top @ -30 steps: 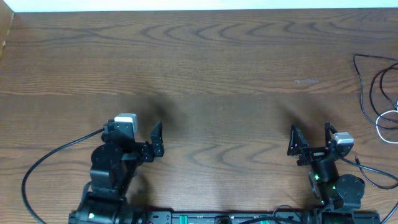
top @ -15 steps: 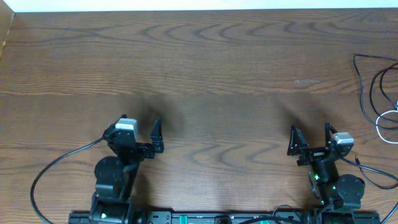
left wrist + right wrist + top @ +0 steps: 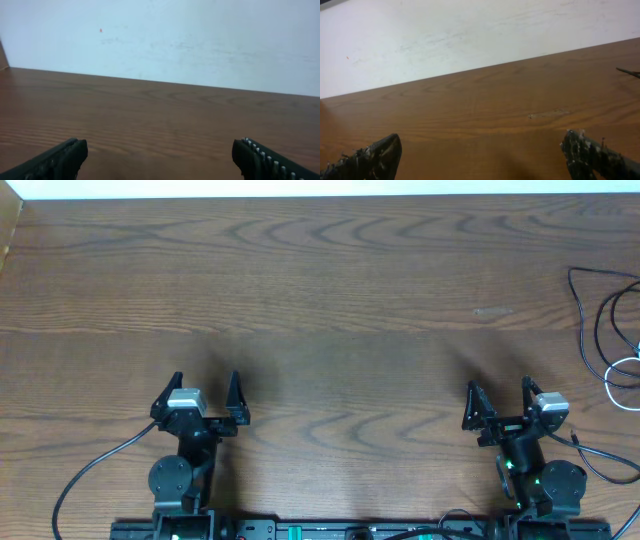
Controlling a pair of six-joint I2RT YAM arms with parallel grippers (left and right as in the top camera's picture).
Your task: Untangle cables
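Wooden table (image 3: 350,300), seen from overhead. Left gripper (image 3: 206,385) and right gripper (image 3: 499,390) sit near the front edge, fingers spread wide, holding nothing. Black cable (image 3: 598,320) and white cable (image 3: 612,380) lie looped at the right edge.

Both arms folded low over their bases. Black two-finger left gripper (image 3: 205,385) points forward, jaws spread wide, nothing held. Black two-finger right gripper (image 3: 499,392): same pose, jaws wide apart, nothing held.
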